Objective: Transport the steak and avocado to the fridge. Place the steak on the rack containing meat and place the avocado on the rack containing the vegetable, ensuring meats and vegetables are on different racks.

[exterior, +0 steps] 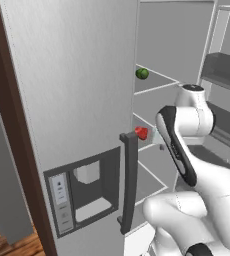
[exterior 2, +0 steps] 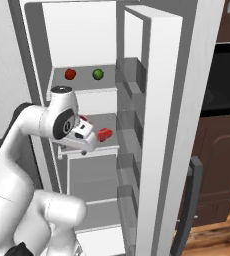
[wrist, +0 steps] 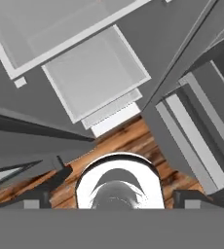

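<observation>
Right base view, steak (exterior 2: 105, 134) lying crosswise on fridge (exterior 2: 157, 100) shelf, hand wide open, empty

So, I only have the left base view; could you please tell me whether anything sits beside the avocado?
Observer: Yes. In the right base view a small round red thing sits left of the avocado on the upper shelf, apart from it.
Operator: Thanks. Where is the steak?
Observer: The steak lies on the shelf below, near its front, close beside the hand.
Operator: Is the hand holding anything?
Observer: No. In the hand view its fingertips stand wide apart with nothing between them.
</observation>
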Controlling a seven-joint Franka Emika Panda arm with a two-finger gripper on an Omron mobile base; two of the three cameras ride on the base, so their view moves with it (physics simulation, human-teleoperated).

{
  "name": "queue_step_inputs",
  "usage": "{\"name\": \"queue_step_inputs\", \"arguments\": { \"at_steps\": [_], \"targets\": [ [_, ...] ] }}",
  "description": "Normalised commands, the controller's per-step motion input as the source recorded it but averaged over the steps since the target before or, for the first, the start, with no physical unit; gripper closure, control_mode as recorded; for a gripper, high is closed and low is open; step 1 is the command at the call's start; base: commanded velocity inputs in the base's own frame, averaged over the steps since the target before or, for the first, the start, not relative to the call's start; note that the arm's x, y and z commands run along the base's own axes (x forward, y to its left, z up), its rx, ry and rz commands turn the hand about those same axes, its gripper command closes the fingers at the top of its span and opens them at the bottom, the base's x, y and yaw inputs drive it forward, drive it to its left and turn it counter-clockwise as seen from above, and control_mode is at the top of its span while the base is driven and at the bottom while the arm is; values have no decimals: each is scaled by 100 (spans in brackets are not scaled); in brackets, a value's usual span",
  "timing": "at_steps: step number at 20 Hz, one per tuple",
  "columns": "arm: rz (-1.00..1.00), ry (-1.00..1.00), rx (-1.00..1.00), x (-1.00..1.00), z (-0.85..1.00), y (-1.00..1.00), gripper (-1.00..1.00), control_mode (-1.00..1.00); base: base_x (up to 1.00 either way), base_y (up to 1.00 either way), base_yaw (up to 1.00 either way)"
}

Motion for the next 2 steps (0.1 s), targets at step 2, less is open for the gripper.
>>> {"name": "queue_step_inputs", "arguments": {
  "at_steps": [2],
  "targets": [
    [0,-8,0,-79,81,2,-100,-100,0,0,0]
  ]
}}
